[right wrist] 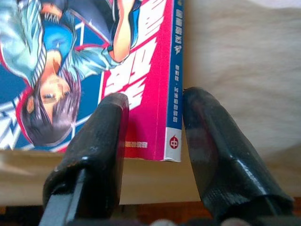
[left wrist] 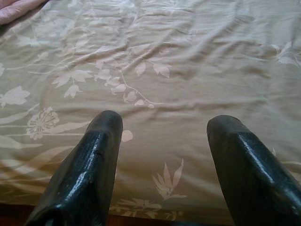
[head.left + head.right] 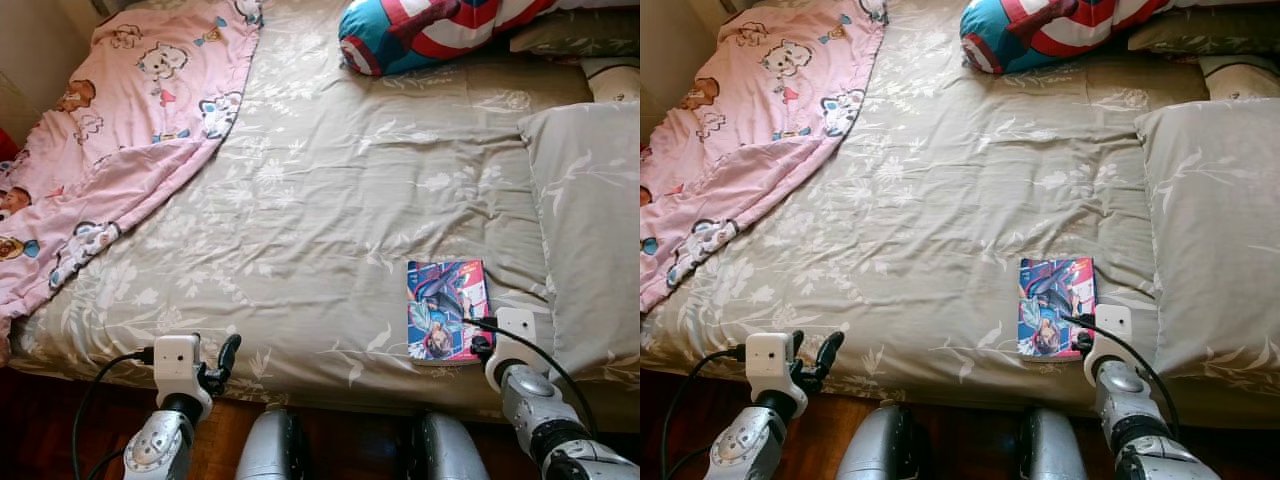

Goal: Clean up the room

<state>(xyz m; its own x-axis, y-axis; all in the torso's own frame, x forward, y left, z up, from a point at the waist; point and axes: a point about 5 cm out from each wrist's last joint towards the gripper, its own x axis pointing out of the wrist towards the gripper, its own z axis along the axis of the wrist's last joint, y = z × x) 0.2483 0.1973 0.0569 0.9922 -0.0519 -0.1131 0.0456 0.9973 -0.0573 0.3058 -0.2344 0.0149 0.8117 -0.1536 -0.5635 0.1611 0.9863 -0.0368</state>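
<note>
Right gripper [image 1: 153, 141]: at the near edge of the bed, its two fingers [image 1: 94, 155] narrowly parted, straddling the near spine corner of the comic book; one finger lies over the cover, the other just off the spine on the sheet. Whether they already pinch it I cannot tell.
Left gripper [image 2: 162, 160]: also at the near edge, well apart from the book, fingers spread wide over bare sheet, holding nothing.
Comic book [image 3: 446, 309]: flat on the bed [image 3: 300, 220] near its front edge, just beside the grey pillow [image 3: 590, 230]; long axis runs away from the robot, roughly in line with the right fingers.
Key relation: the book sits directly ahead of the right gripper, so that arm is far nearer; closing on the spine corner looks like the step in hand.
Farther back: pink cartoon blanket [image 3: 110, 130] on the left side, a red, white and blue cushion [image 3: 430, 30] at the far edge.
</note>
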